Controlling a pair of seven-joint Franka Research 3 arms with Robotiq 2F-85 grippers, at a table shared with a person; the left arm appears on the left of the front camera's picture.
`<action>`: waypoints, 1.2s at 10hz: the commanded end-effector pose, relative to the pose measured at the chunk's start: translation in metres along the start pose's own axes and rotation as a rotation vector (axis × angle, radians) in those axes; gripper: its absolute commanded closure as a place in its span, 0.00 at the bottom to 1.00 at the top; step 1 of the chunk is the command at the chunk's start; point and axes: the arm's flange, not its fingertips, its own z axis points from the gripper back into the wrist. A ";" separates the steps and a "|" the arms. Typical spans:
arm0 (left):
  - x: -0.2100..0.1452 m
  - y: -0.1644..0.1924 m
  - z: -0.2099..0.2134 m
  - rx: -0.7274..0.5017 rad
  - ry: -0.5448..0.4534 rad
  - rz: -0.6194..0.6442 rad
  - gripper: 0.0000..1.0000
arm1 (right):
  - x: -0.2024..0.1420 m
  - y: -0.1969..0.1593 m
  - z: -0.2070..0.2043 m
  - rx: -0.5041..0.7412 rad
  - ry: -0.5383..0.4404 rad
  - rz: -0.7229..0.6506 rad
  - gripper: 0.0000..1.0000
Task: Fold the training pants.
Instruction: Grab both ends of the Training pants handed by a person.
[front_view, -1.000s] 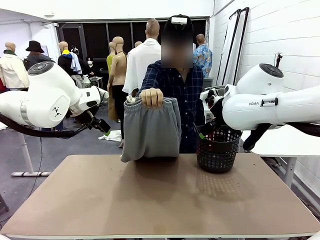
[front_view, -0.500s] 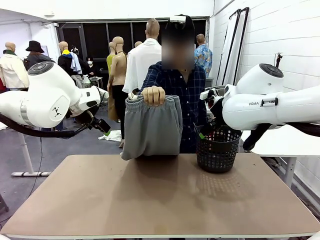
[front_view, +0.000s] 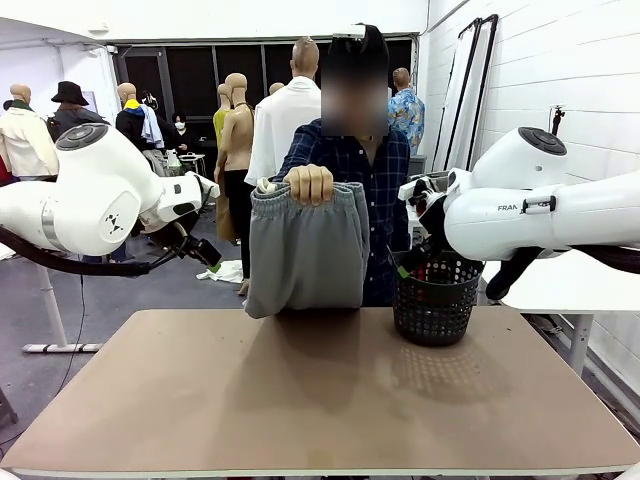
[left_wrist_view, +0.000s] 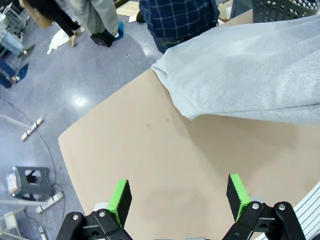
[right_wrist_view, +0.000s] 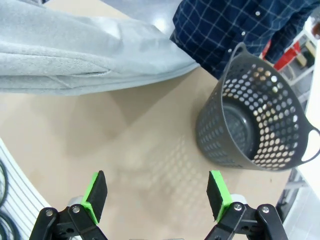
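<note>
The person's hand (front_view: 309, 184) has lifted the training pants (front_view: 305, 250) slightly — still hanging over the surface (front_view: 320, 400), not laid flat. The left hand (left_wrist_view: 179, 195) and right hand (right_wrist_view: 157, 192) gape empty — folding hasn't begun.

left wrist view, training pants (left_wrist_view: 240, 65) cut at right edge, basket (left_wrist_view: 286, 8) at top

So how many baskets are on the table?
1. The dark basket stands at the table's far right, next to the grey pants a person holds up. Another could hide behind the pants.
</note>
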 end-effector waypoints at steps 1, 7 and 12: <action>0.008 0.007 0.000 -0.038 -0.005 -0.170 0.00 | -0.001 -0.003 -0.007 0.028 -0.052 0.160 0.00; 0.014 0.012 -0.001 -0.089 -0.014 -0.580 0.00 | -0.005 -0.008 -0.018 0.220 -0.138 0.521 0.00; 0.012 0.005 -0.002 -0.082 -0.016 -0.563 0.00 | -0.002 0.000 -0.014 0.184 -0.118 0.518 0.00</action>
